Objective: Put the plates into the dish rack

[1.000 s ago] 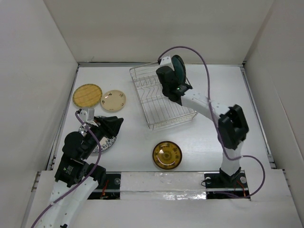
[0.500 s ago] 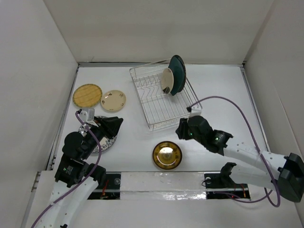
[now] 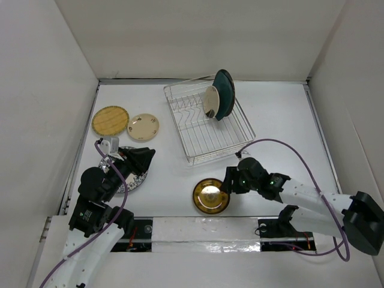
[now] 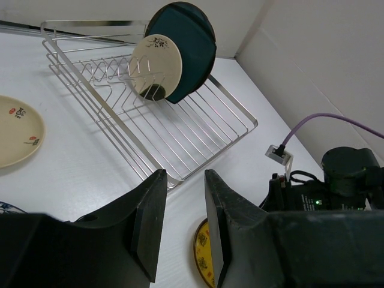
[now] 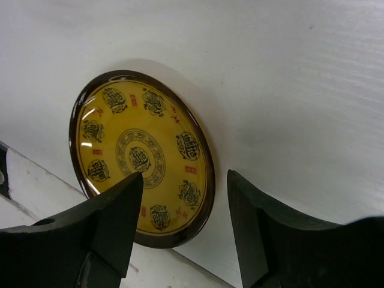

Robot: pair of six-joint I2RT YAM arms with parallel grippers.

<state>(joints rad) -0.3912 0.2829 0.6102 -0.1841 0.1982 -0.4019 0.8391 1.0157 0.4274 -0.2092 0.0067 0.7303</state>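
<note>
risk sits with the gold plate (image 3: 211, 195), which lies flat on the counter (image 3: 282, 120) near its front edge, apart from the dish rack (image 3: 204, 141). the right end effector (image 5: 185, 201) hangs over the plate's rim with its fingers spread, one above the patterned face and one above bare counter; whether either tip touches yet is hard to tell. a flat, glossy rim gives little to bite on, so closing could skid off it or shove the plate toward the taped edge. the teal plate (image 3: 226, 90) and champagne plate (image 3: 210, 101) stand upright in the rack, and a carried plate could knock them. the left end effector (image 4: 184, 180), fingers slightly apart and holding nothing, hovers by the blue-patterned plate (image 3: 131, 182)
</note>
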